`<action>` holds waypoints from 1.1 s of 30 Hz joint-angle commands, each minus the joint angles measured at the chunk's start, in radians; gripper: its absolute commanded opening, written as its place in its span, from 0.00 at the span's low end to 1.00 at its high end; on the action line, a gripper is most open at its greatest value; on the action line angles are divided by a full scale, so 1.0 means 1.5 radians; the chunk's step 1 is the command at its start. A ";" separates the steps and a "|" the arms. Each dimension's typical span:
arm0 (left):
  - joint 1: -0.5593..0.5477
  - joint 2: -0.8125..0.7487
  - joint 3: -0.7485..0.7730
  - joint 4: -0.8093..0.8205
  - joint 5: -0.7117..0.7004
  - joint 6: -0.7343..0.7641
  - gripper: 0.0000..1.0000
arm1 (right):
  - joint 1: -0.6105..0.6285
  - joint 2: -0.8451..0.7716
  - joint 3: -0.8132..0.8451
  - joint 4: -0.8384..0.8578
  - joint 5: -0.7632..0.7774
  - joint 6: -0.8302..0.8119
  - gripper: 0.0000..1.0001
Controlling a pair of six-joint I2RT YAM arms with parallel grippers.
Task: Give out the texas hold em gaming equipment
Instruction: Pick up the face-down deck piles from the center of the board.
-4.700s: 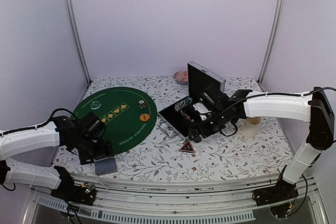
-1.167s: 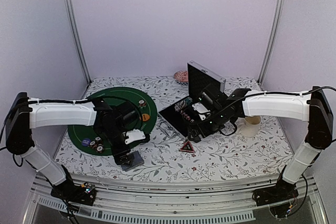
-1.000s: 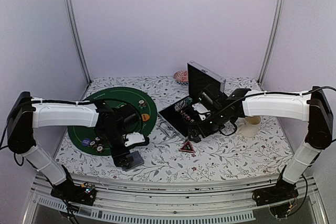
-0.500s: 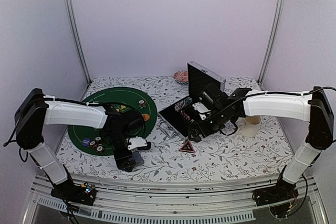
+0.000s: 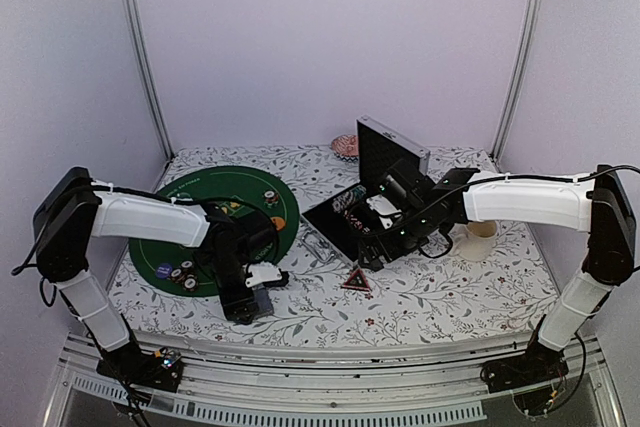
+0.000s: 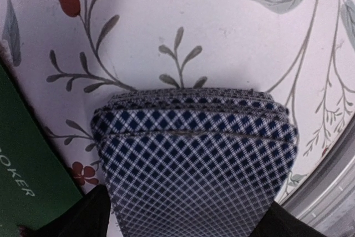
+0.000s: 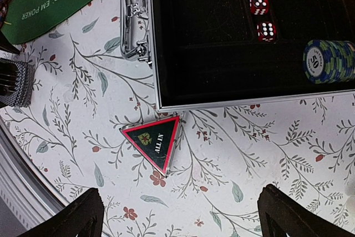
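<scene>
The table [image 5: 450, 307] has a white cloth with little leaves and flowers on it. A big round green mat [image 5: 215, 182] lies on the left half of the table. A silver case [image 5: 390, 157] sits in the middle, a bit toward the far edge, with its lid standing up and its black inside showing. The left gripper [image 5: 245, 299] is down low by the near edge of the table, just past the near rim of the mat. Its two fingers stand wide, one on each side of a stack of playing cards [image 6: 194, 159] with blue checked backs, but I cannot tell if they squeeze the stack or only stand beside it. The cards lie flat on the cloth, a little spread out, close beside the mat. The right gripper [image 5: 375, 247] hangs over the near side of the case with its fingers wide apart and nothing between them. A cream mug [image 5: 482, 240] stands on the right side of the table, beside the right arm. A black triangle with a red edge [image 7: 152, 140] lies flat on the cloth just in front of the case. A stack of blue and green chips [image 7: 329, 59] and some red dice [image 7: 258, 4] are inside the case. A few chips [image 5: 180, 274] lie on the left near part of the mat, and an orange button [image 5: 277, 222] lies near the mat's right rim
</scene>
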 commanded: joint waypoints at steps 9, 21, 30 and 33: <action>-0.028 0.006 -0.034 0.007 0.025 0.030 0.90 | -0.001 -0.023 -0.003 0.000 0.010 0.001 0.99; -0.034 -0.015 -0.037 0.031 0.016 0.037 0.64 | -0.001 -0.026 -0.003 0.001 0.008 0.004 0.99; -0.033 -0.065 -0.020 0.044 0.003 0.027 0.58 | -0.012 -0.066 -0.035 0.059 -0.070 0.006 0.99; -0.033 -0.071 -0.005 0.037 -0.013 0.027 0.56 | -0.030 -0.093 -0.051 0.102 -0.137 0.017 0.99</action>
